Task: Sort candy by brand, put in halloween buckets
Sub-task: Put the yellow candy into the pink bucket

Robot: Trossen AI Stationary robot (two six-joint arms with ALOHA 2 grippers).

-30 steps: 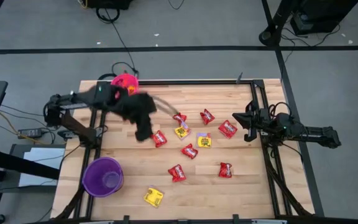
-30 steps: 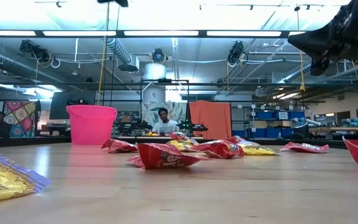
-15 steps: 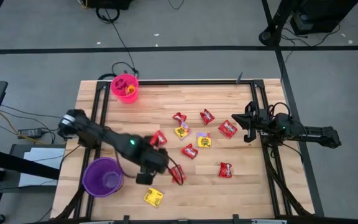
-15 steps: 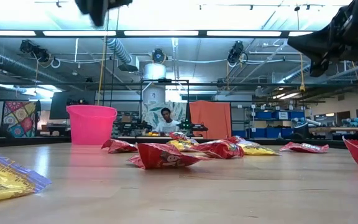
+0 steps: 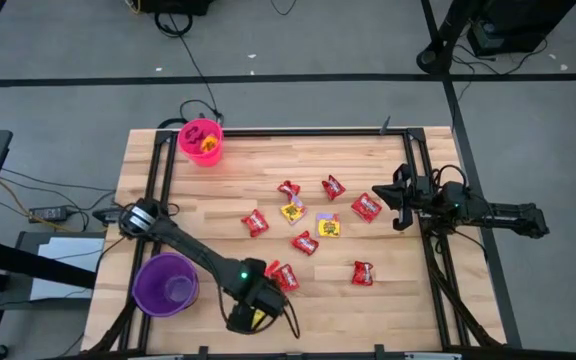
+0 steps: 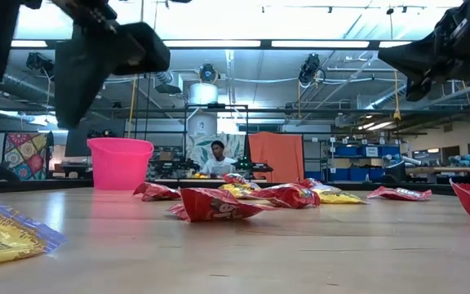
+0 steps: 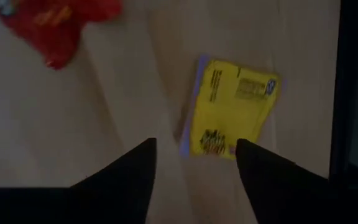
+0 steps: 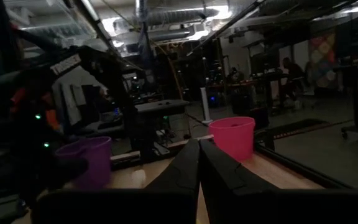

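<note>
Candy first: a flat yellow packet with purple print lies on the pale wooden table at its front edge, directly under my left gripper, whose jaws stand spread with the packet between them and nothing yet touching. I judge the step in hand to be the pick of this yellow piece. The next move calls for a straight descent until my fingertips straddle the wrapper, then a close on its crinkled edge, since so thin a packet gives little to pinch against the wood.

Just beside it, a shiny red packet sits close enough that a sloppy close might catch it too. The purple round plastic bucket stands near on the left side of the front edge, a short carry away, though which brand belongs in it I cannot tell.

Farther out, the other red and yellow packets are scattered mid-table, one red and one yellow touching. At the far left corner stands the hot pink bucket, with something orange-yellow inside. My right gripper waits at the table's right edge, its jaws pressed together and empty. Beyond the table, a person sits in the room.
</note>
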